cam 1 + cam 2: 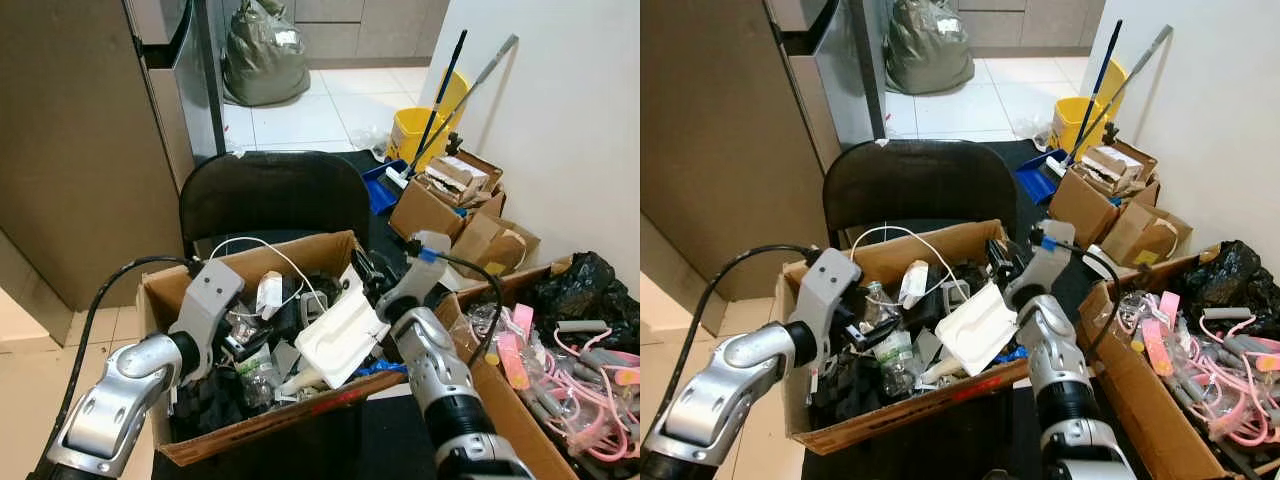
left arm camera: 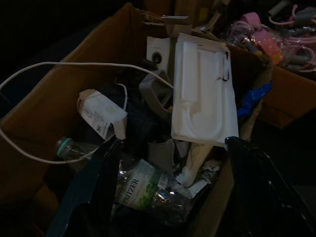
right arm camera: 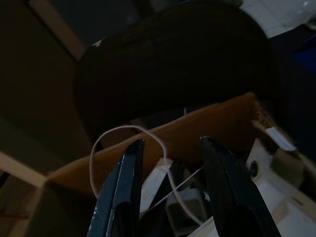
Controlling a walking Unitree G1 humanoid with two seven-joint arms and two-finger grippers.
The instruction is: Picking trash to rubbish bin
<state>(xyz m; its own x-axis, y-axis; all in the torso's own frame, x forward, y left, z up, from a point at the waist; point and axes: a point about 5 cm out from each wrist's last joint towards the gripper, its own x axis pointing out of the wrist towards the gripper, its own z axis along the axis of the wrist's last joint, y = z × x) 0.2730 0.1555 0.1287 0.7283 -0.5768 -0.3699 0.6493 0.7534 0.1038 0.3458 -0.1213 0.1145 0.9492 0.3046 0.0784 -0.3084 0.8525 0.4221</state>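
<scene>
Cardboard box (image 1: 262, 420): sitting on the black chair (image 1: 270, 190), crammed with trash; a second box of pink odds and ends (image 1: 590, 385) standing just beside it on the robot's right.

Left gripper (image 2: 168, 192): hovering over the box's left half, fingers spread wide, gripping nothing.

Right gripper (image 3: 170, 192): poised over the box's right half, pointing toward the chair back, fingers parted and empty, the white cable (image 3: 121, 136) looping across between them without being pinched.

Plastic bottle (image 2: 136, 185): lying on its side low in the box, directly under the left gripper, between its two fingers; green label facing up, cap end (image 2: 63, 146) pointing toward the box's far wall. Long axis appearing to run roughly across the gap between the fingers, though hard to judge in the dim wrist view.

Nearer arm: left, clearly; right gripper sitting well apart from the bottle, beyond the white foam tray (image 1: 340, 335).

Neighbours: small white carton (image 2: 101, 114) just beside the bottle's cap end; foam tray leaning near the label end.

Coming move, as judged: dropping straight down and closing on the bottle's body, possibly needing a wrist turn to square the fingers to it.

Rubbish bin: not identifiable among these views.
</scene>
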